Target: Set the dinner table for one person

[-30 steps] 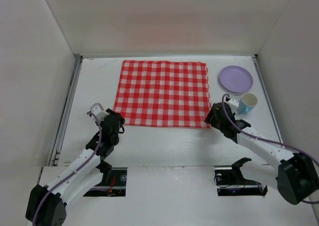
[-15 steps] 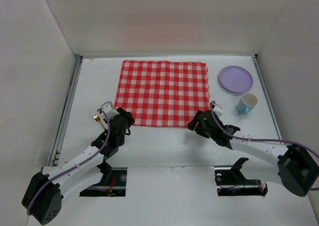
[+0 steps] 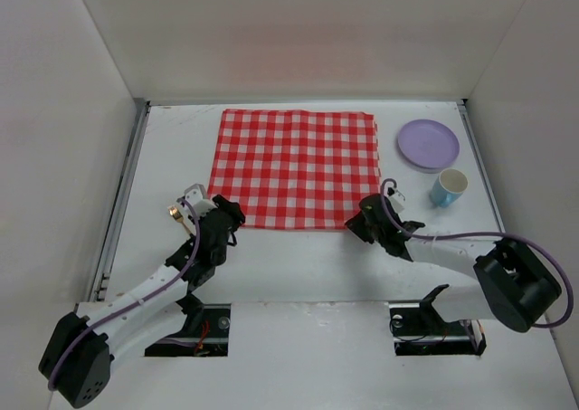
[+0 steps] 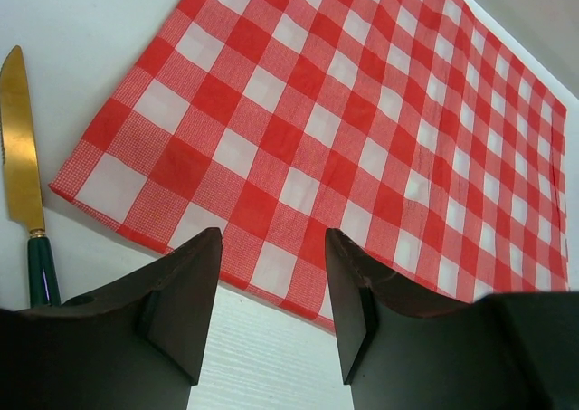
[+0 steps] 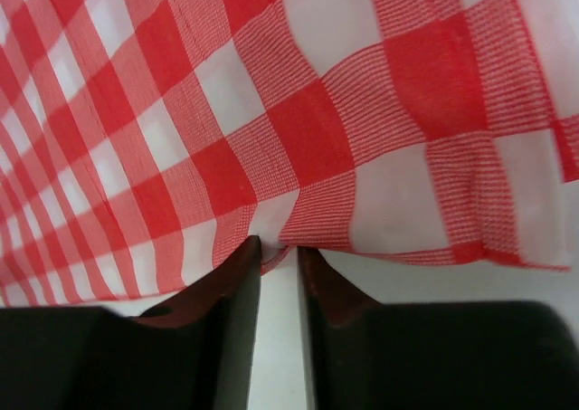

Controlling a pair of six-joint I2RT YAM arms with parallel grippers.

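Your right gripper (image 5: 279,288) pinches the near edge of the checked cloth (image 3: 294,167); your left gripper (image 4: 271,292) hangs spread over that edge. You seem to be positioning the cloth on the dinner table (image 3: 298,261); next, close the left.

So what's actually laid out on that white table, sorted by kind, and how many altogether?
Checked cloth: 1
Purple plate: 1
Blue cup: 1
Gold knife with a green handle: 1
Another gold utensil, partly hidden: 1
Total: 5
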